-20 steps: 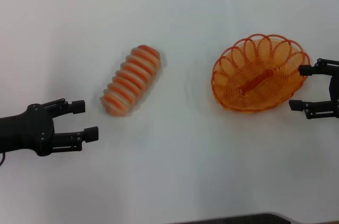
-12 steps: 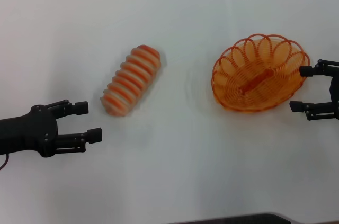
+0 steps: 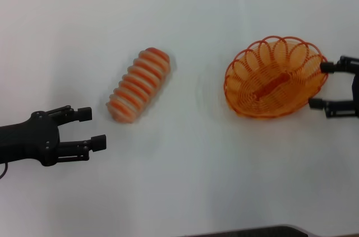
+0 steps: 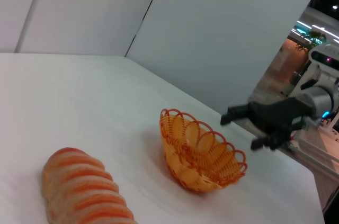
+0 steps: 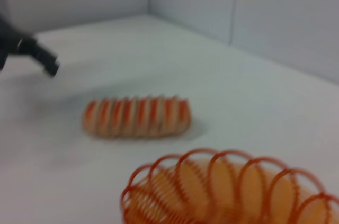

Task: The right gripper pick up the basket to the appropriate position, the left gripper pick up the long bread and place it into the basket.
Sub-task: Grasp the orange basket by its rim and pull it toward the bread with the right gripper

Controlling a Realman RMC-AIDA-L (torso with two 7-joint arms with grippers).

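The long bread (image 3: pixel 139 84) lies diagonally, far end toward the basket (image 3: pixel 275 77); both grippers gape.

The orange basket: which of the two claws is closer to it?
Right. The right gripper sits open at the basket's right rim, fingers just short of its edge. The left gripper waits open far across the table, beyond the long bread.

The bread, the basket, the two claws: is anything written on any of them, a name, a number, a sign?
No readable text in any view.
long bread: only orange stripes.
basket: bare orange wire.
left gripper and right gripper: plain black, no label showing.
table: unmarked white.
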